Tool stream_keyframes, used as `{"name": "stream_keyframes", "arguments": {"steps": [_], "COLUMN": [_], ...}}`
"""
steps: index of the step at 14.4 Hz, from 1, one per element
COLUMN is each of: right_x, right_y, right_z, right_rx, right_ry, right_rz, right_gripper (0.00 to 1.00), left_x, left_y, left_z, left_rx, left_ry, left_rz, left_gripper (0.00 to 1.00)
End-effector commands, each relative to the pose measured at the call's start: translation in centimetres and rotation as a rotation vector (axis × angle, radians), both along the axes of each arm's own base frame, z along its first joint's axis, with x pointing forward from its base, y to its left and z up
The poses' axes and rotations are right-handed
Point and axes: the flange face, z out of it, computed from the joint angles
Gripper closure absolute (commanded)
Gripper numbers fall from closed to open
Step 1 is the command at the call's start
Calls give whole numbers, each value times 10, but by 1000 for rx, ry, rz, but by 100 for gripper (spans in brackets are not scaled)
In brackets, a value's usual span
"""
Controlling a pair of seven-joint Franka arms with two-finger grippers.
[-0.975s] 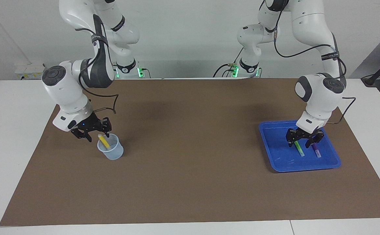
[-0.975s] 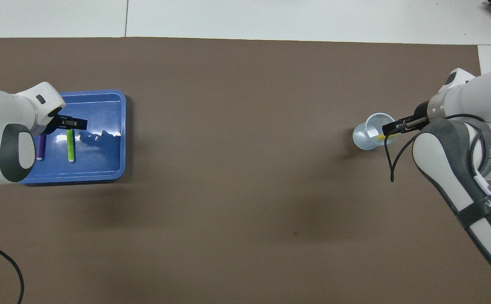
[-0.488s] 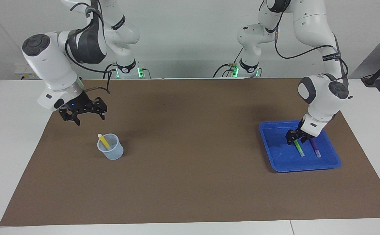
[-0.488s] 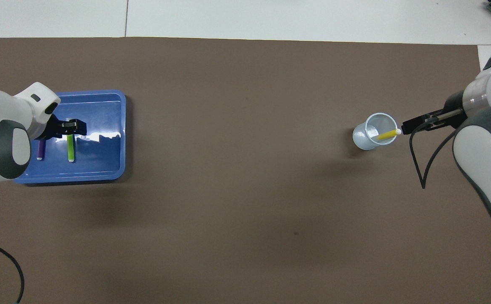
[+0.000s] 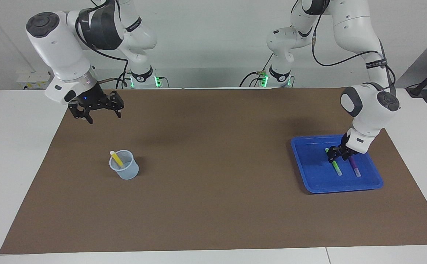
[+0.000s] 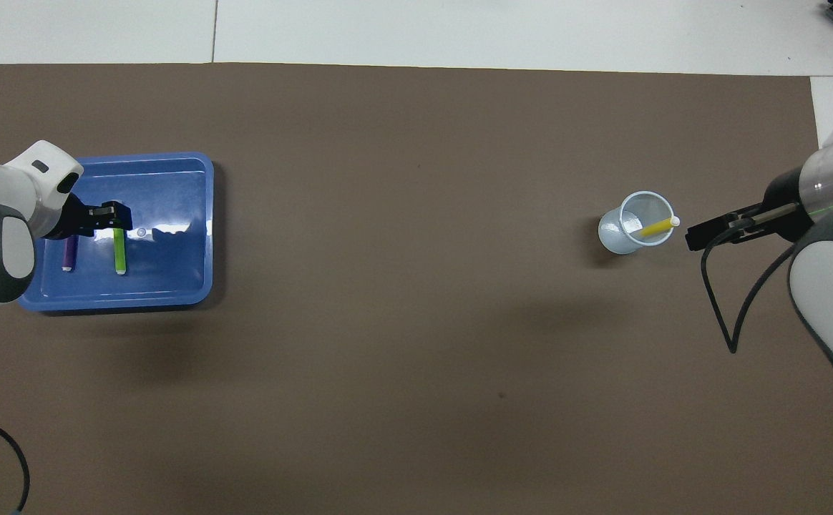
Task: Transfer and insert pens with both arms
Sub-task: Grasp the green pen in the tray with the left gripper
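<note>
Wide brown mat [image 5: 213,205] spread over a white table [image 5: 11,154], with two white robot arms reaching in from one long edge.

Toward the right arm's end of the table: a small clear cup [image 5: 126,173] standing upright on the mat. Inside it, the yellow pen [image 5: 116,158], tilted, leaning on the rim, whitish tip up and poking out above the cup. Nothing touching either cup or pen.

Raised in the air over the mat, to the side of the cup toward the right arm's end: the right claw [image 5: 103,117], black, pointing down, clearly spread wide and holding nothing. Well apart from the cup.

Toward the left arm's end: a shallow blue tray [image 5: 309,178] lying flat on the mat. In it, two pens side by side but not touching, roughly parallel: the green pen [image 5: 337,169] on the side toward the middle of the table, the purple pen [image 5: 356,169] on the side toward the left arm's end. Both flat on the tray floor.

Down low inside the tray: the left claw [image 5: 335,158], set at one end of the green pen, whitish tip showing at the pen's free end. This claw is still spread, not yet pinching the pen; impossible to tell whether it is closing. Purple pen just beside the claw, partly hidden under the wrist from above.
</note>
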Motion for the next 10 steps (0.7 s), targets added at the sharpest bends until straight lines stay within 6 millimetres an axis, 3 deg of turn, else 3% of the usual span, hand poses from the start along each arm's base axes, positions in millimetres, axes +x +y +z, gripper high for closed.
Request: {"name": "stream_keyframes", "arguments": {"steps": [1,7,10], "right_x": [-9,-13,-12], "right_y": [-4,-4,-2], "right_z": [4,3,2], "right_rx": [-4,-5,-6], "right_ry": [45,58,56], "right_rz": [-22,-25,-23], "right_gripper": [0,0,0], "left_x": [4,-1,-2], "left_y": [1,2,2], "left_z": [-9,-24,-26], "left_rx": [-10,-9,-10], "left_ry": [-5,-10,-5], "left_rz": [12,11,11], "left_gripper": [35,44,65]}}
